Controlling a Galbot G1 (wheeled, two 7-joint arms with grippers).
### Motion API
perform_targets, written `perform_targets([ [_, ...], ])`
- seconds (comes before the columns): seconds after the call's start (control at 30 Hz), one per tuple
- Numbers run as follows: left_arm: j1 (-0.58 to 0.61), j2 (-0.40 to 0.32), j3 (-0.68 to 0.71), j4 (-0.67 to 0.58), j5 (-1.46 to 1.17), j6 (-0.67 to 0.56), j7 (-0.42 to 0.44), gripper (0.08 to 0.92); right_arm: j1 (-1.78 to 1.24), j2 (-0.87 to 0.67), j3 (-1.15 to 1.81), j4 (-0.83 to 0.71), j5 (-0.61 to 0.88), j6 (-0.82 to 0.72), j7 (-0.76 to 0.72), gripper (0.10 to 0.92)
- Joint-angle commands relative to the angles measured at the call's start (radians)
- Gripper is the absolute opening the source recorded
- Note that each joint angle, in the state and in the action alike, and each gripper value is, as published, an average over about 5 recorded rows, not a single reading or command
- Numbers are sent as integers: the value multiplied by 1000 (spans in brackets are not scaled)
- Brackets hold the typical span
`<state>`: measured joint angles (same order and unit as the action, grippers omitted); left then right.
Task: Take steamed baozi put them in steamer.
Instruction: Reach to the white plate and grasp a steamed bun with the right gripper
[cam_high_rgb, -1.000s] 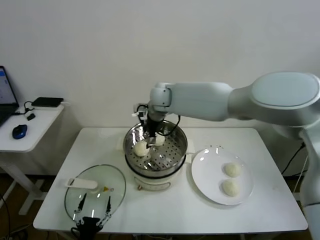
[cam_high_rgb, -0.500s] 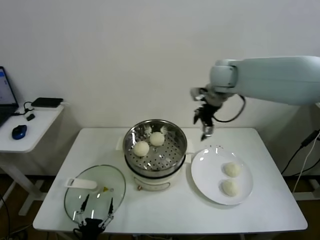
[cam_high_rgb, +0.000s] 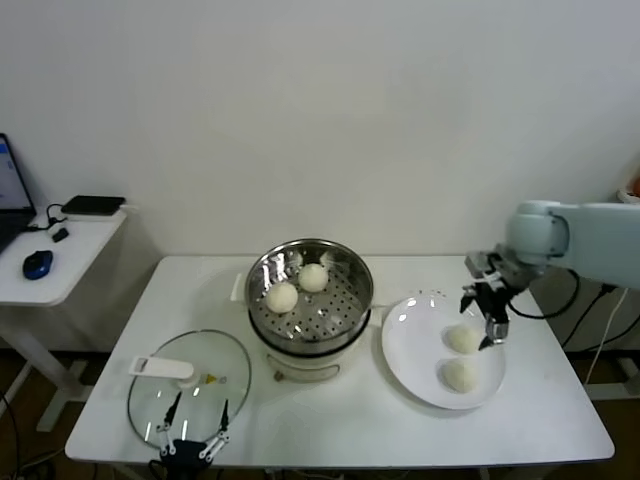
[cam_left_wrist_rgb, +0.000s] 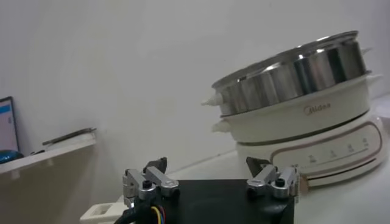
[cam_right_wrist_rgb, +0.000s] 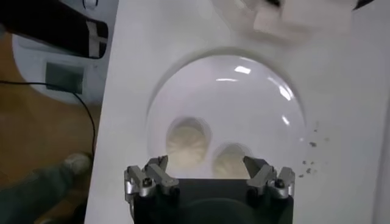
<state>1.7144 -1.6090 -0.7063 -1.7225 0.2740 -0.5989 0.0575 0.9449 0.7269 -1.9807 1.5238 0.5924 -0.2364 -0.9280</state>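
Note:
Two cream-white baozi (cam_high_rgb: 281, 296) (cam_high_rgb: 314, 277) lie in the shiny steel steamer (cam_high_rgb: 350, 262) on its white pot base. Two more baozi (cam_high_rgb: 464, 339) (cam_high_rgb: 461, 375) lie on the white plate (cam_high_rgb: 410, 337) to its right; they also show in the right wrist view (cam_right_wrist_rgb: 187, 140) (cam_right_wrist_rgb: 231, 162). My right gripper (cam_high_rgb: 489, 318) is open and empty, hovering well above the plate beside the farther baozi. My left gripper (cam_high_rgb: 188, 440) is open and empty, parked low at the table's front left edge, by the glass lid.
A flat glass lid (cam_high_rgb: 190, 380) with a white handle lies front left on the white table (cam_high_rgb: 340, 430). A side desk (cam_high_rgb: 60, 250) with a mouse and a dark device stands at the far left. The steamer shows side-on in the left wrist view (cam_left_wrist_rgb: 292, 73).
My right gripper left the steamer, where it set down the second baozi, swung right and came down over the plate. The left arm has not moved.

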Motion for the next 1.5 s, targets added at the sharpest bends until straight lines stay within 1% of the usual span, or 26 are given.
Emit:
perform_targets([
  [0.03, -1, -40, -2, 5, 6, 0, 0, 823, -318, -126, 172, -7, -176, -15, 67, 823],
  [0.23, -4, -40, -8, 11, 3, 2, -1, 823, -428, -86, 249, -71, -197, -21, 76, 823],
  [0.6, -11, -39, -12, 20, 2, 3, 0, 823, -469, -23, 296, -160, -224, -15, 97, 823],
  [1.07, -12, -39, -13, 19, 2, 5, 0, 823, -481, -19, 295, -159, -224, -24, 84, 822],
  [1.17, -12, -39, -12, 19, 2, 5, 0, 823, -482, -21, 295, -159, -224, -26, 84, 790],
  [1.27, -11, -39, -11, 19, 3, 5, 0, 823, -478, -20, 295, -159, -224, -26, 83, 716],
  [1.4, -10, -38, -11, 18, 5, 6, 0, 823, -458, -16, 293, -157, -226, -23, 84, 595],
  [1.5, -9, -37, -11, 17, 7, 5, -1, 823, -393, -11, 265, -136, -224, -9, 76, 519],
])
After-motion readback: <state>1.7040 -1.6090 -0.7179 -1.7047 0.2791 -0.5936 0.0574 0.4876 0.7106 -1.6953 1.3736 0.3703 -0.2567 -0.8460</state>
